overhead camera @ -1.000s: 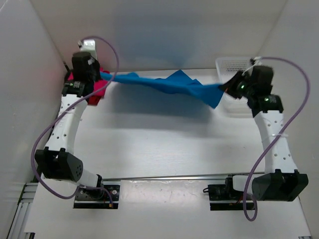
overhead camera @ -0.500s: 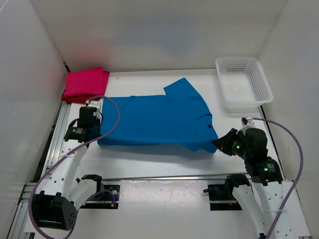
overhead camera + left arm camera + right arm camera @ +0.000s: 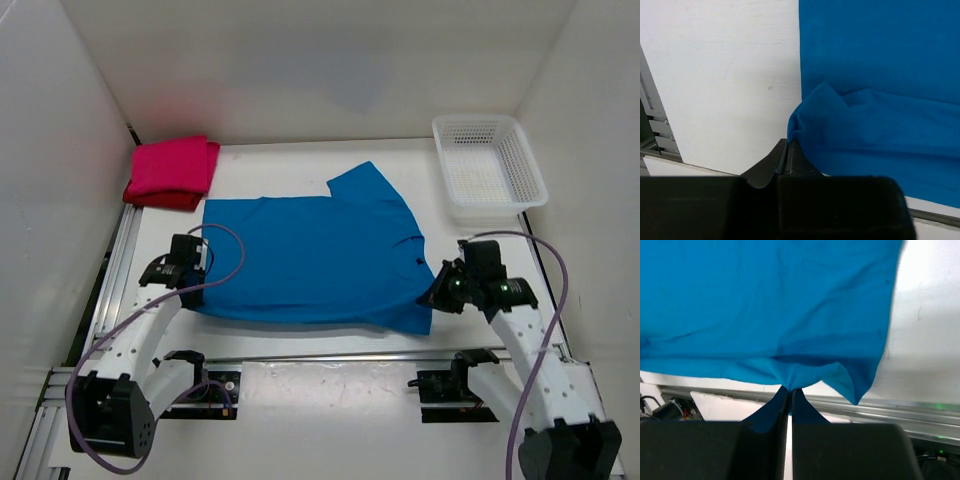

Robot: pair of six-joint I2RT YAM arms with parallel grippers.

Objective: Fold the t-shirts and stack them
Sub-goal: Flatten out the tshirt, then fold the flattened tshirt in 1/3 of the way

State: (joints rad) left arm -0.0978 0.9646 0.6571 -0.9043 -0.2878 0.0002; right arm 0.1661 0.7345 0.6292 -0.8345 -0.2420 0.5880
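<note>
You have bright, soft, even light from above. The white table (image 3: 300, 365) is nearly washed out, with no hard glare. The blue t-shirt (image 3: 310, 260) throws a thin shadow at its near edge. In the wrist views, the left gripper (image 3: 786, 145) and right gripper (image 3: 790, 391) look dark and blurred.

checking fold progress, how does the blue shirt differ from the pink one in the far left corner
The blue shirt lies spread open mid-table; the pink shirt is a compact folded bundle. The left claw and right claw are shut on the blue shirt's near edge; nothing touches the pink shirt. Both are plain cloth on the white table.
</note>
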